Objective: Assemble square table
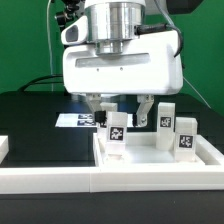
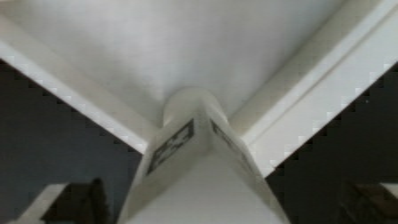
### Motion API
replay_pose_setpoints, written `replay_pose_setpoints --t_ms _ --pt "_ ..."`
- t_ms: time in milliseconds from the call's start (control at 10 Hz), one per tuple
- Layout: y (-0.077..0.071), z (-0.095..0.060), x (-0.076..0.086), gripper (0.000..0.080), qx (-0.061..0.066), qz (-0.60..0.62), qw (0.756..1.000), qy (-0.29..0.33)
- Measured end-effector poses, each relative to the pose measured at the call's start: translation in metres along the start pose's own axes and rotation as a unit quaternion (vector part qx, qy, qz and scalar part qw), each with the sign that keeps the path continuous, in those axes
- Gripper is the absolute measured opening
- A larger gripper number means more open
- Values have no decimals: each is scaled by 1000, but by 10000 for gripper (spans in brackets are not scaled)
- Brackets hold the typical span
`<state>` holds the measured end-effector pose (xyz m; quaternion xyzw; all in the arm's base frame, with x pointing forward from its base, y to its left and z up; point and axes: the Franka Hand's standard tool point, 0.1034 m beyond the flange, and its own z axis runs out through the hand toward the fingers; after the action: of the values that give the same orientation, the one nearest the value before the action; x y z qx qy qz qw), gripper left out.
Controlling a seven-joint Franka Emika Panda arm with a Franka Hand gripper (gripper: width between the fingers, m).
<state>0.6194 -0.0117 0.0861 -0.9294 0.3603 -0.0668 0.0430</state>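
Over tabletop point(image 1: 150, 152), hand point(image 1: 122, 112) wide, empty.

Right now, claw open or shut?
Open. In the exterior view the claw has its fingers spread, with a gap between them, above a tagged leg standing in the tabletop; nothing is gripped.

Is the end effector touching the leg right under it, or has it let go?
It has let go. In the exterior view the end effector stands open around the leg, fingers close beside its top. The wrist view shows the leg between them, with a plain gap on each side.
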Motion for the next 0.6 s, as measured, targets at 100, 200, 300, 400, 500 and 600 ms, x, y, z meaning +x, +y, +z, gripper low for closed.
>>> replay_pose_setpoints --t_ms 100,200,300,400,500,600 --pt "0 0 1 649 -3 -63 998 2" --pt "0 0 1 649 -6 -104 995 3" --pt "0 0 0 649 -10 -148 989 3" --pt "0 1 -2 649 -12 -183 983 3" --pt "1 2 -2 649 -15 -222 975 3" --pt "1 2 -2 649 -17 -247 969 3"
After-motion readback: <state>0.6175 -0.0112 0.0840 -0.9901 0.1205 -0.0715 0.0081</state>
